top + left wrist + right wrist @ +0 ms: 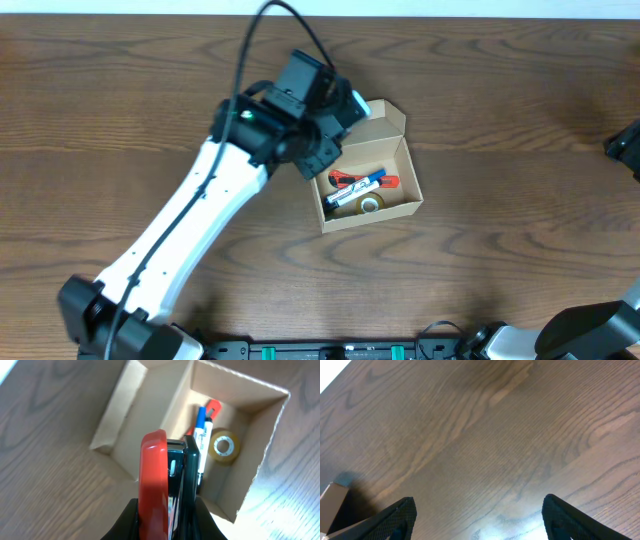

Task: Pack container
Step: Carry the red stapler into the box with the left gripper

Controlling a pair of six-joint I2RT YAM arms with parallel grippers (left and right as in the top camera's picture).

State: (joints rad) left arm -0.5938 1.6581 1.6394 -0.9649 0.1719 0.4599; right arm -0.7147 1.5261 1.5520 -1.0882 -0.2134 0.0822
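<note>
The container (372, 218) is a small tan cardboard box standing open at the table's middle, with its flap lid (388, 116) folded back. Inside lie a blue and white marker (357, 194), a red item (348, 180) and a roll of clear tape (371, 204). My left gripper (335, 115) hovers over the box's back left corner. In the left wrist view it (167, 512) is shut on a red and black object that looks like a stapler (152, 480), held above the box (165, 400), the marker (202, 445) and the tape (224, 447). My right gripper (479, 515) is open and empty.
The right arm (625, 145) sits at the far right edge of the dark wooden table (520, 120), well away from the box. A tan corner (330, 502) shows at the left edge of the right wrist view.
</note>
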